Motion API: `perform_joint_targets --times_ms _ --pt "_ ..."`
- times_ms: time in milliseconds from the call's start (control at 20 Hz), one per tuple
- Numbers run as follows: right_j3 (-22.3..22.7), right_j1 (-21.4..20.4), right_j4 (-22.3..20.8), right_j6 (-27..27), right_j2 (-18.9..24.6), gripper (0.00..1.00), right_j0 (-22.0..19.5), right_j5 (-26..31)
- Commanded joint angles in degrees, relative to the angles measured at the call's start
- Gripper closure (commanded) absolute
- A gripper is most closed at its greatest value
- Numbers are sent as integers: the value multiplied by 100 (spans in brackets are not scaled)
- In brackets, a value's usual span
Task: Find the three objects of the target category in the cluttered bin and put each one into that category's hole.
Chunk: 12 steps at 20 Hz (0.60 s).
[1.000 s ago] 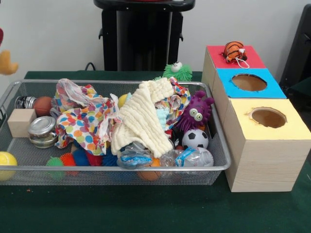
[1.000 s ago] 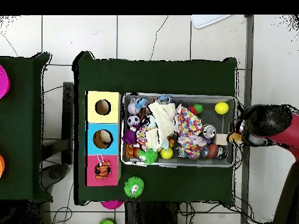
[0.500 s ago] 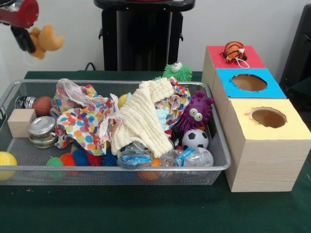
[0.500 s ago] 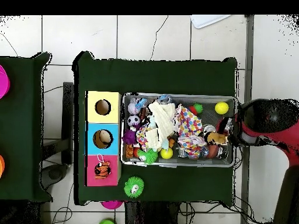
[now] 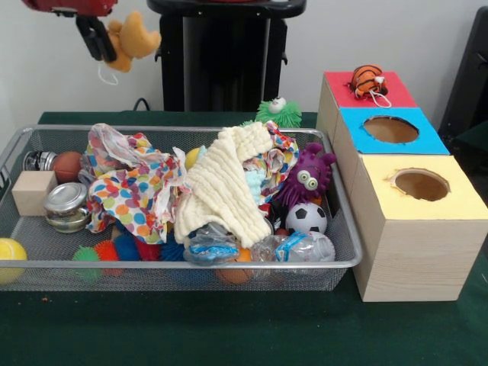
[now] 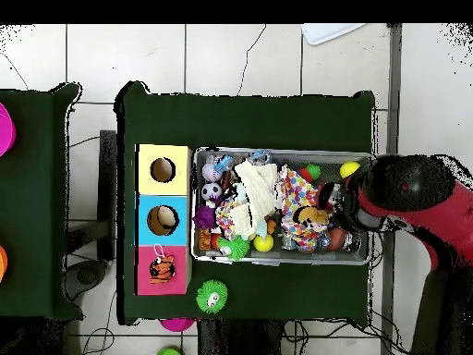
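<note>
Since half a second ago my arm has carried the claw [image 5: 103, 42] from the top left corner toward the middle, and it now hangs high above the wire bin [image 5: 345, 229]; from overhead it has come in over the bin's end farthest from the boxes. The claw is pinched on an orange-yellow plush toy [image 5: 131, 36], with a white loop dangling under it. Nothing in the bin has shifted.

I count three boxes in a row on the green bench [image 5: 229, 335]: a red-topped box [image 5: 343, 90], a blue-topped box [image 5: 427, 141] and a yellow-topped box [image 5: 465, 200]. The blue and yellow tops each show one round hole. An orange striped plush [image 5: 368, 80] sits on the red top, covering the middle. One green spiky ball [image 5: 277, 113] lies on the bench behind the bin.

Inside I make out one purple spiky monster [image 5: 305, 177], one small soccer ball [image 5: 306, 218], one wooden block [image 5: 32, 192], one metal tin [image 5: 65, 206], a cream knit cloth [image 5: 225, 187] and a polka-dot cloth [image 5: 133, 194]. A yellow ball [image 5: 11, 258] is cut off at the left edge. The cloths bury whatever lies beneath them.
</note>
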Motion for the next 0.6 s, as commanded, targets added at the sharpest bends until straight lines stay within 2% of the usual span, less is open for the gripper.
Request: perform_joint_targets --times_ms 50,100,600 --pt "1066 -202 410 554 368 100 134 433" --pt "1026 -158 411 544 356 100 112 428" --pt "1780 -467 803 692 289 100 372 -207"
